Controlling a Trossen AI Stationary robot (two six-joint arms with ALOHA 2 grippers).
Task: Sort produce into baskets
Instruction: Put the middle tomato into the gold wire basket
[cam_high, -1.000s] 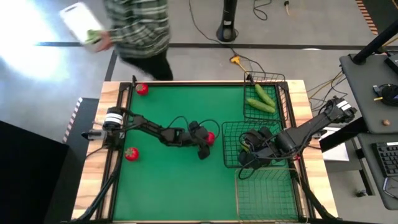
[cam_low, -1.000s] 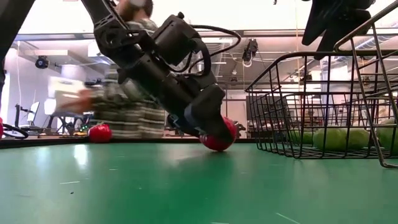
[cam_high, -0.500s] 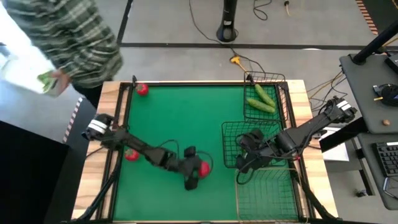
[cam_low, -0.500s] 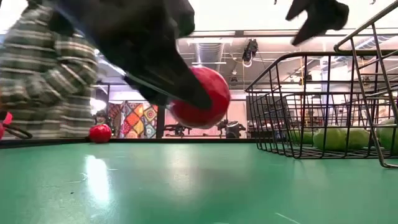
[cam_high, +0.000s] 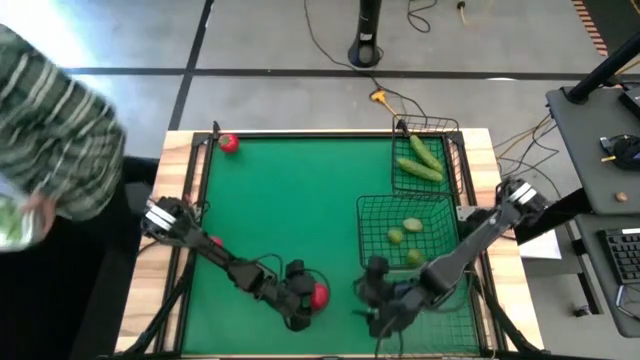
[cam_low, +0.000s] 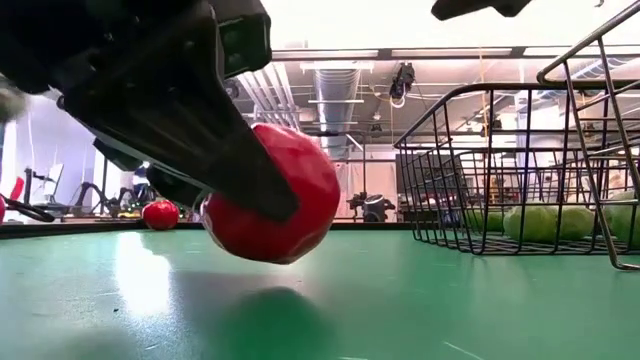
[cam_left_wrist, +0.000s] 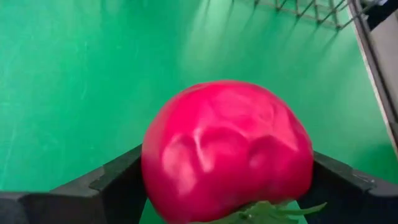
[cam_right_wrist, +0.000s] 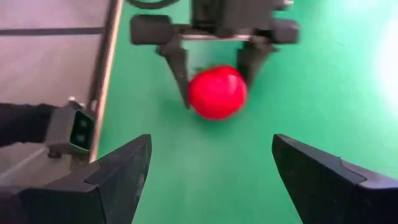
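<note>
Nearest the low cam: left gripper (cam_high: 306, 300) clamped on a red fruit (cam_high: 319, 294), fingers either side, fruit held just above the green table (cam_high: 290, 210) w/ its shadow on the mat below. Same grasp in left wrist view: red fruit (cam_left_wrist: 227, 152) fills the gap betw. the two dark fingers (cam_left_wrist: 112, 186), green top poking out underneath.

Just beside, toward the right: right gripper (cam_high: 372, 305) spread wide, holding nothing, facing the left gripper across a short gap at the near edge of the table. Right wrist view looks straight at the held fruit (cam_right_wrist: 217, 92) betw. the other arm's fingers.

Further back, right side: pale wire basket (cam_high: 470, 330) at the near right corner, mostly under the right arm. Behind it, larger dark basket (cam_high: 372, 215) w/ three yellow-green fruits (cam_high: 412, 226) inside. Beyond that, narrow dark basket (cam_high: 452, 135) at the far right corner, two cucumbers (cam_high: 420, 168) lying in it.

Left side: second red fruit (cam_high: 215, 241) near the left edge, partly hidden by the left arm. Third red fruit (cam_high: 229, 143) at the far left corner.

Off the table, at left: person in a striped top (cam_high: 50, 130).
</note>
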